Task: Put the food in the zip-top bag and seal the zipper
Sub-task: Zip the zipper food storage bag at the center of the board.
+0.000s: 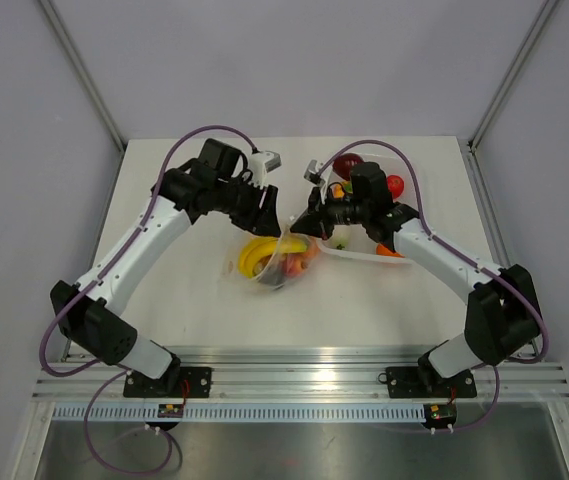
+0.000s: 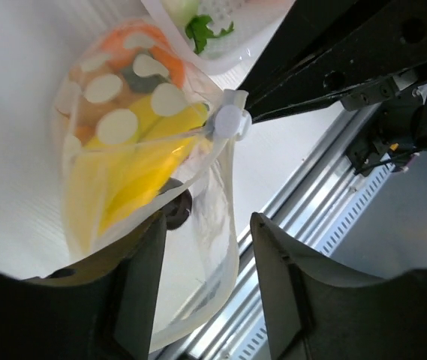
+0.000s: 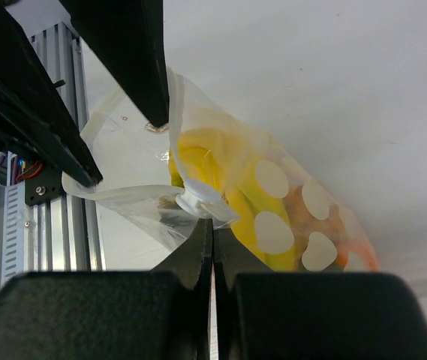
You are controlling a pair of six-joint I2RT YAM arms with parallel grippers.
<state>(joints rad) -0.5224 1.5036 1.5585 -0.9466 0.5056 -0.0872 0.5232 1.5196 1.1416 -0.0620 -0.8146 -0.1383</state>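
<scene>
Zip-top bag (image 1: 282,262) near the middle of the desk (image 1: 184,290), mouth toward 9 o'clock, lifted at that end between both grippers. Inside: yellow bananas (image 1: 254,257) on the 9 o'clock side, an orange piece (image 2: 134,37) and something reddish toward 3 o'clock, all seen through the white-blotched film.

Left gripper (image 2: 213,221) at 12 o'clock of the bag, jaws roughly half apart, clear film hanging in the gap and touching the finger on the banana side; no pinch on anything.

Right gripper (image 3: 213,229) at 1 o'clock of the bag, jaws fully together, clamped on the zipper (image 3: 198,202) at its white slider tab, film bunched around it.

White tray (image 1: 359,257) just beside the bag at 2 o'clock, under the right arm, with a red piece (image 1: 395,185), a dark red piece (image 1: 348,163) and an orange bit (image 1: 389,250) at its near corner.
</scene>
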